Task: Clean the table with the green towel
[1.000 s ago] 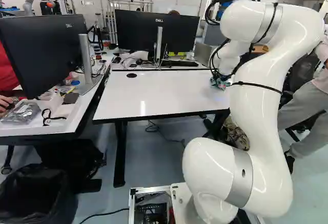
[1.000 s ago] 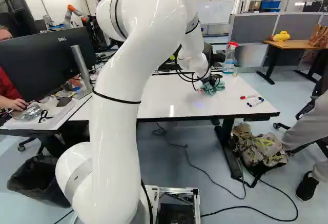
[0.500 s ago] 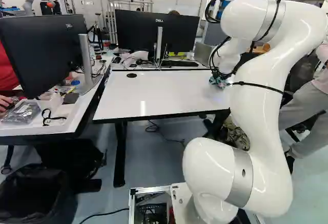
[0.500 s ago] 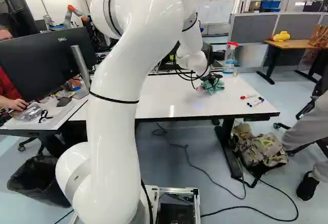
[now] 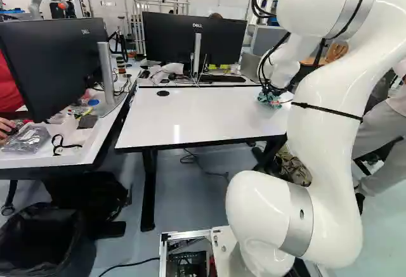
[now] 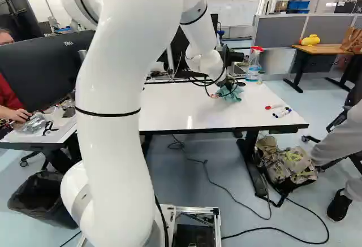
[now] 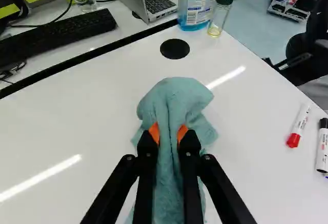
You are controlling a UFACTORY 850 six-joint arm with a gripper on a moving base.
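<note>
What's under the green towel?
I can see the white table all around the green towel, which the gripper pinches between its orange pads. What lies right beneath the towel can't be seen, because the cloth covers it.

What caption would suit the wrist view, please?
Gripper closed on the green towel over the white table, blue bottle beyond.

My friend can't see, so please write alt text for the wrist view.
A black tool with orange pads pinches a green towel on a white table. Ahead stand a bottle of blue liquid and a glass jar; markers lie nearby.
</note>
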